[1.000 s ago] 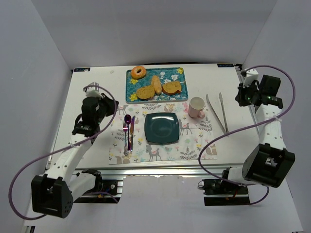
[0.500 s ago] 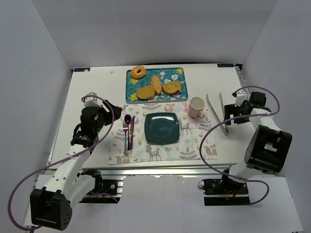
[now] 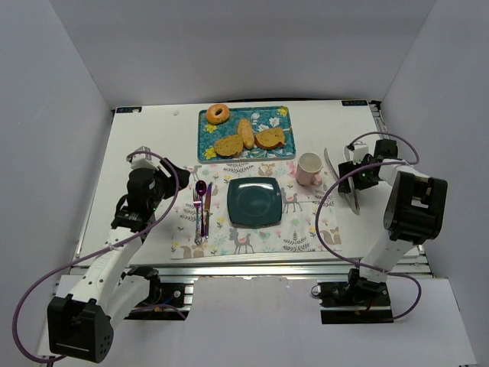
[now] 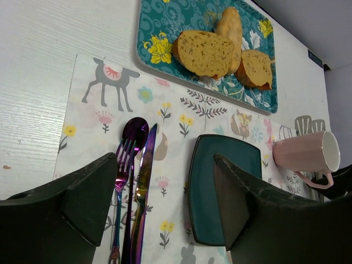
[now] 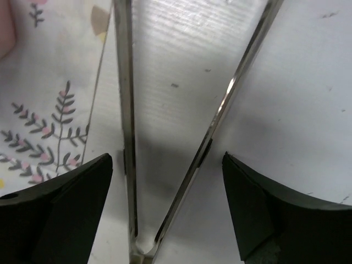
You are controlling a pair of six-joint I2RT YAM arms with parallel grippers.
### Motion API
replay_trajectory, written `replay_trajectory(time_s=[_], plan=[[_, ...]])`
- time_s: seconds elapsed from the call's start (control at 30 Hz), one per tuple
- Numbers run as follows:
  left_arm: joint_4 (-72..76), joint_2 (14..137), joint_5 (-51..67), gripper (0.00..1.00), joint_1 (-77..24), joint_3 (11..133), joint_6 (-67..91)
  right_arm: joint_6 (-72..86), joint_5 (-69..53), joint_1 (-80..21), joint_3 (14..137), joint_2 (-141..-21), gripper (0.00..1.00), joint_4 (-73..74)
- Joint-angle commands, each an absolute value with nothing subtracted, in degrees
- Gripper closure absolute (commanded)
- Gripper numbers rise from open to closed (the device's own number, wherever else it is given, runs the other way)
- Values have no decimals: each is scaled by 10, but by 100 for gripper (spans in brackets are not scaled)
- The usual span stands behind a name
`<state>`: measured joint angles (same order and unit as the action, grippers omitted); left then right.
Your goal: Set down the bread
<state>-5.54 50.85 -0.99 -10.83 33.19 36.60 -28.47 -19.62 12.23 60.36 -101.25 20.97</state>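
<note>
The bread lies on a teal flowered tray (image 3: 283, 115) at the back: two cut slices (image 3: 228, 144) (image 3: 270, 138), a long roll (image 3: 246, 132) and a bagel (image 3: 218, 114). The left wrist view shows a slice (image 4: 204, 53), the roll (image 4: 231, 25) and the other slice (image 4: 257, 69). A square teal plate (image 3: 254, 201) (image 4: 220, 187) sits empty on the placemat. My left gripper (image 3: 170, 179) (image 4: 165, 165) hangs open over the mat's left edge, holding nothing. My right gripper (image 3: 353, 180) (image 5: 166, 159) is open, low over metal tongs (image 3: 341, 176) (image 5: 125, 110), its fingers on either side of both arms.
A purple fork (image 4: 122, 181), knife (image 4: 144, 181) and spoon (image 4: 135, 132) lie left of the plate. A pink mug (image 3: 309, 168) (image 4: 305, 153) stands right of the plate, beside the tongs. The patterned placemat (image 3: 306, 222) covers the table's middle.
The right arm swung in from the table's far right edge to above the tongs, and its gripper opened. The left gripper drew back slightly toward the near side and opened.
</note>
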Motion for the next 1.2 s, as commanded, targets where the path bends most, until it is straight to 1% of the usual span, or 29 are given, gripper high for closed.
replay_trajectory(time_s=[0.0,0.07,0.1,0.17,0.2,0.27,0.3,0.37,0.4,0.5,0.53,0.57,0.6,0.67,0.73,0.8,1.0,1.17], plan=[[-48,511,-18,21,-105,333,374,-272,-140,106,620,-1037,16,165],[-47,518,-18,21,-105,338,374,-268,-125,97,627,-1048,23,158],[-52,519,-21,21,-105,342,374,-268,-119,96,630,-1055,32,162],[-58,523,-24,21,-105,351,370,-271,-115,95,631,-1059,44,174],[-58,523,-27,21,-105,352,370,-281,-107,95,628,-1058,55,175],[-61,519,-30,21,-105,357,368,-292,-99,97,612,-1053,65,178],[-60,519,-32,21,-105,356,369,-304,-98,97,606,-1045,74,176],[-54,516,-33,21,-105,350,374,-313,-98,100,596,-1037,82,171],[-50,515,-32,21,-105,347,377,-314,-103,102,598,-1030,89,174],[-46,517,-28,21,-105,347,381,-309,-148,109,636,-1009,96,209],[-46,519,-27,21,-105,350,380,-306,-167,112,650,-1000,96,221],[-47,520,-26,21,-105,355,377,-307,-210,112,667,-991,95,235],[-47,521,-26,21,-105,358,375,-309,-234,112,685,-973,91,269],[-47,527,-24,21,-105,362,372,-292,-291,110,741,-953,85,291],[-40,533,-21,21,-105,364,374,-272,-328,100,798,-943,75,333],[-34,536,-18,21,-105,361,377,-263,-348,85,841,-940,69,349],[-28,532,-16,21,-105,358,381,-245,-382,29,889,-918,60,363],[-35,526,-18,21,-105,359,381,-242,-382,-46,930,-922,58,362]])
